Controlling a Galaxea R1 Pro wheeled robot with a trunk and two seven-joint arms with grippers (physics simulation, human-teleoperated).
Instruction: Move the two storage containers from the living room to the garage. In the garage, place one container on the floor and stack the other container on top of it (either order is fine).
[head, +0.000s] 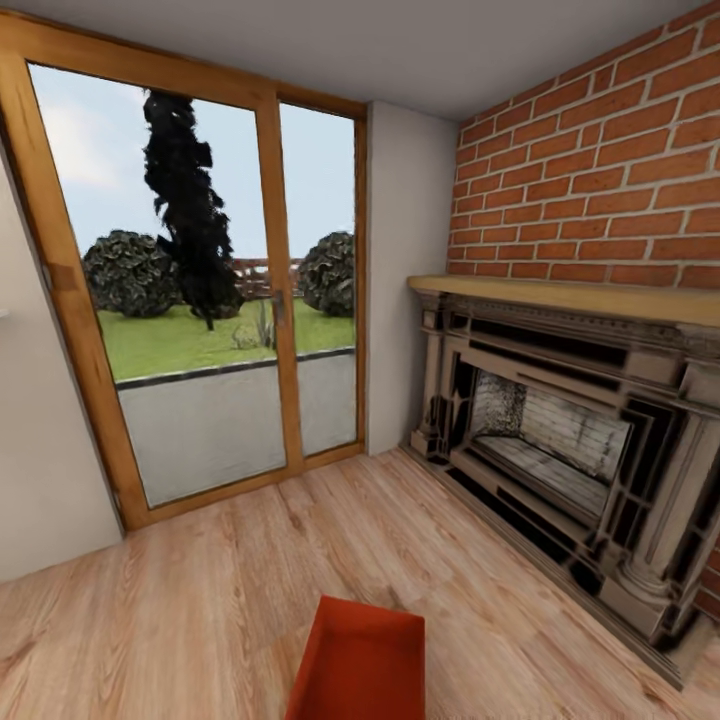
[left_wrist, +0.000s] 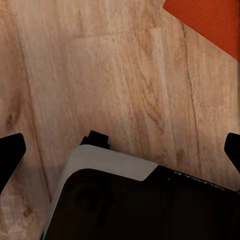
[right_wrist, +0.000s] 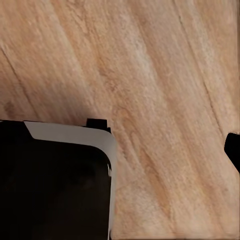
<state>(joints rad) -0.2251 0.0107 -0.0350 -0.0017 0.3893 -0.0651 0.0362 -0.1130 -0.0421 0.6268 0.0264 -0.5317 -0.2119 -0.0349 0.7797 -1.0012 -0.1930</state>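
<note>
One orange-red storage container (head: 360, 660) sits on the light wood plank flooring of the living room, at the bottom middle of the head view, just in front of me. A corner of the container (left_wrist: 210, 20) also appears in the left wrist view, well away from the fingers. My left gripper (left_wrist: 121, 152) hangs open over the planks with nothing between its dark fingertips (left_wrist: 10, 155). My right gripper (right_wrist: 120, 150) is also open and empty, with one fingertip (right_wrist: 233, 150) visible over bare planks. The garage and its floor are out of view.
Glass doors in a wooden frame (head: 275, 300) stand ahead, with a garden behind them. A dark fireplace (head: 560, 440) with a wooden mantel juts from the red brick wall (head: 600, 170) on the right. My white and black base (left_wrist: 110, 200) lies under both wrists.
</note>
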